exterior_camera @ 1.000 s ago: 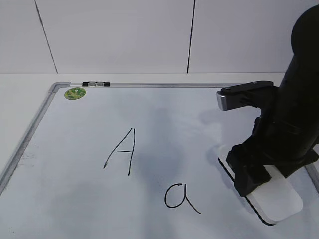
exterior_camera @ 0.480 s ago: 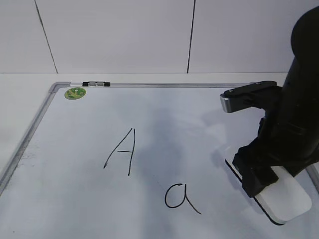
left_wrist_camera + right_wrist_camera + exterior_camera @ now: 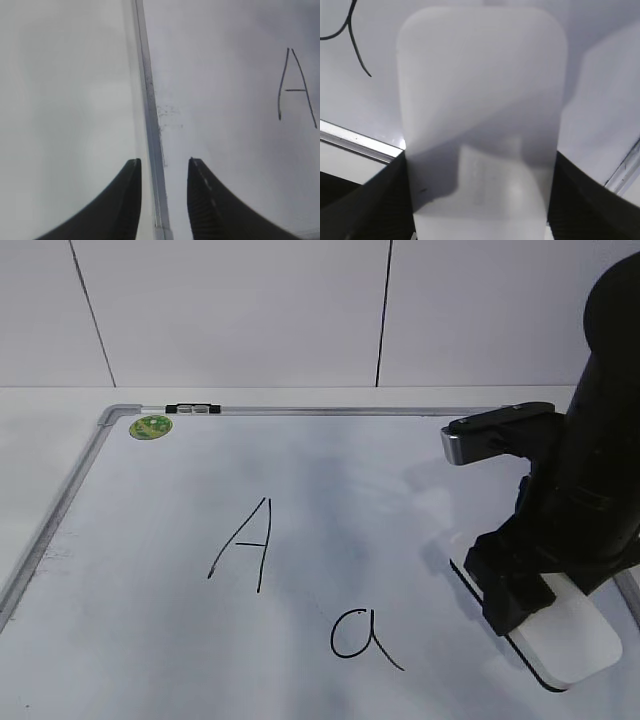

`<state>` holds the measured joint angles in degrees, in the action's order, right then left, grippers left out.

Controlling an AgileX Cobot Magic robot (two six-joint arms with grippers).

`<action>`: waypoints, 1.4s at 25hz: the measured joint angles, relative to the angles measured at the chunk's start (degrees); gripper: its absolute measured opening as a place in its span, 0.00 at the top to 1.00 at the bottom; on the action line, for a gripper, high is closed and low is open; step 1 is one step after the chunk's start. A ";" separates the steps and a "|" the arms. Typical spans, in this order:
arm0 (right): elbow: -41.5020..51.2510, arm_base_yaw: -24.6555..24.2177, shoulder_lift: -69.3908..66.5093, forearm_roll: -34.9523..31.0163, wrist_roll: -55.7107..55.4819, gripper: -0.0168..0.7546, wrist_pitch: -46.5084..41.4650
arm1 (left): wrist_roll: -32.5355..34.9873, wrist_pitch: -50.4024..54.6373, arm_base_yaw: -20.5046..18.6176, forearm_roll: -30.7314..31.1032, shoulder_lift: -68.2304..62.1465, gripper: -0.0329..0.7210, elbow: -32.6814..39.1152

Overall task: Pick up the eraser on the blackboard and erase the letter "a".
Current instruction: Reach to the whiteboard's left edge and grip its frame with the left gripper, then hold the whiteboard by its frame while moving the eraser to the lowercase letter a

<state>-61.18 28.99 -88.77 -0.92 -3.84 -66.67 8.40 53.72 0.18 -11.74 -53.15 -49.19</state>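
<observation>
The right gripper (image 3: 525, 605) is clamping the eraser (image 3: 565, 640) by its long sides, jaws closed on the near end. The eraser is lying at about 4 o'clock on the blackboard (image 3: 60, 510), at 3 o'clock from the letter "a" (image 3: 362, 637), probably flat. The block looks light, rigid, smooth-sided, so a side grip suits it. The left gripper (image 3: 164, 175) is hanging with jaws apart, empty.

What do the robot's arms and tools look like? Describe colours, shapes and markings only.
The right arm is a thick, matt black column carrying a black box with a silver end cap. The left tool has two black, curved, tapering fingers with ribbed inner faces. No cables or markings are visible.
</observation>
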 joint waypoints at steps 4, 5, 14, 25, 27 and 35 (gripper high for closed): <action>0.00 0.00 0.00 -0.11 0.00 0.25 0.10 | 0.00 -3.47 0.00 -0.28 -11.86 0.65 -2.73; 0.00 0.00 0.00 -0.21 0.00 0.25 0.10 | 0.00 -3.48 0.00 -0.31 -14.45 0.65 -3.56; 0.00 0.00 0.00 -0.22 -0.14 0.25 0.32 | 0.00 -1.34 0.00 -2.13 -37.48 0.63 -13.99; 0.00 0.00 0.00 -0.22 -0.14 0.25 0.52 | -1.53 0.57 0.00 -1.36 -50.61 0.63 -17.29; 0.00 0.00 0.00 -0.22 -0.14 0.25 0.56 | -1.63 0.45 0.00 -1.04 -51.64 0.63 -17.29; 0.00 0.00 0.00 -0.22 -0.14 0.25 1.02 | -1.77 -0.10 0.00 -0.90 -55.30 0.63 -17.40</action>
<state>-61.18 28.99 -88.77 -1.15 -3.98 -65.64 6.63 53.62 0.18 -12.64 -108.45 -66.59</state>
